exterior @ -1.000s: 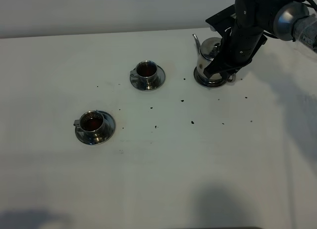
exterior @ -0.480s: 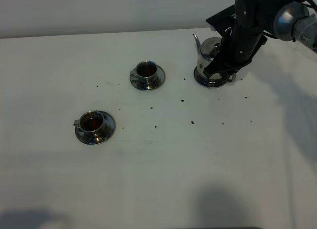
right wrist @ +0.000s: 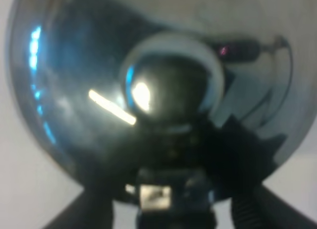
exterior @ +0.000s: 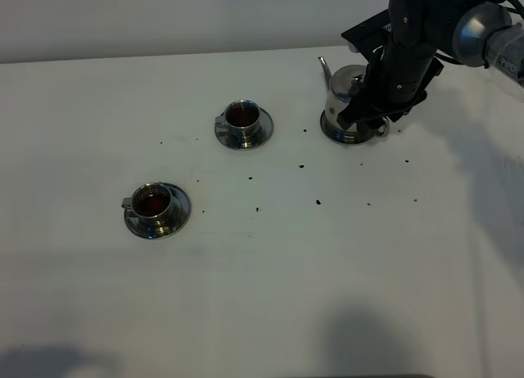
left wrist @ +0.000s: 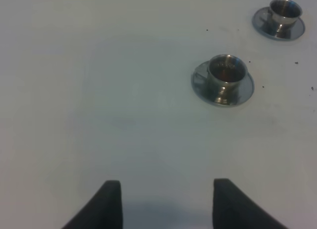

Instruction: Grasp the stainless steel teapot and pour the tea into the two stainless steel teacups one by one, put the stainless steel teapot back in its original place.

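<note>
Teapot: back on its disc, table far right. Right gripper: just sprung from shut, now about half open; release likely. Cups: both filled. Left gripper: part open, idle.

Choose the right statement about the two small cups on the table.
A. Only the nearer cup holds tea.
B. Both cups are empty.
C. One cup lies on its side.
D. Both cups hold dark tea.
D: in the high view the farther cup and the nearer cup both stand upright on saucers with dark liquid inside.
</note>
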